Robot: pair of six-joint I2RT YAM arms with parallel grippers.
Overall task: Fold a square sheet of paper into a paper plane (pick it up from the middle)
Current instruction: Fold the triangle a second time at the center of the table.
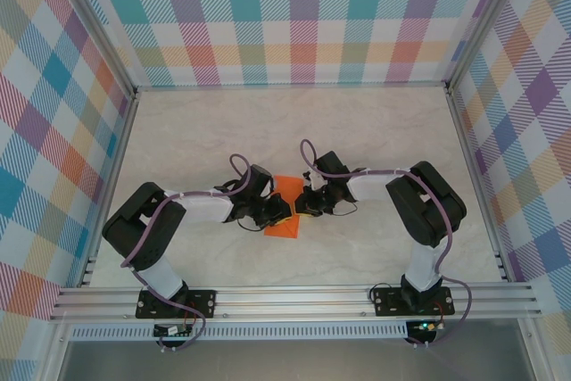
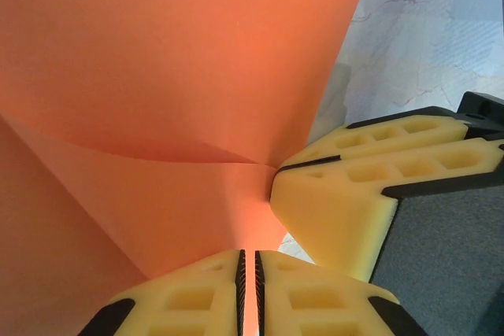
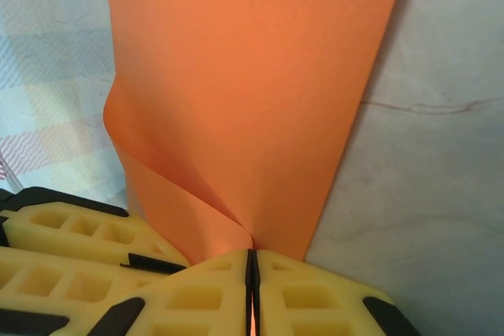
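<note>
- Okay, the square sheet of paper [image 1: 287,186] is plain bright orange and sits mid tabletop [image 1: 375,131], right between the two grippers
- top view: what shows of the sheet is a narrow band, long axis running far to near, with the near end leaning a little to the left
- its far end sticks out past the wrists and its near end pokes out below them
- can't tell how much of the sheet lies flat on the tabletop
- left gripper [image 1: 278,213] reaches in from the left, jaws closed down on the sheet; a thin orange line shows between the pads in the left wrist view
- right gripper [image 1: 306,203] reaches in from the right, jaws clamped on the sheet too, pads almost meeting with orange in the slit
- the grippers are just beside each other; in the left wrist view the right gripper's yellow fingers [image 2: 339,202] sit at an angle to the left's own
- left wrist view: a soft buckle line runs across the sheet from the left side to the right gripper's tip
- right wrist view: the sheet stretches away from the jaws as a long strip, right edge straight, left edge curled and bulging
- tabletop is pale with a marble look, plaid walls [image 1: 268,15] on three sides, both arm bases on a metal rail [image 1: 294,296] at the near edge
</note>
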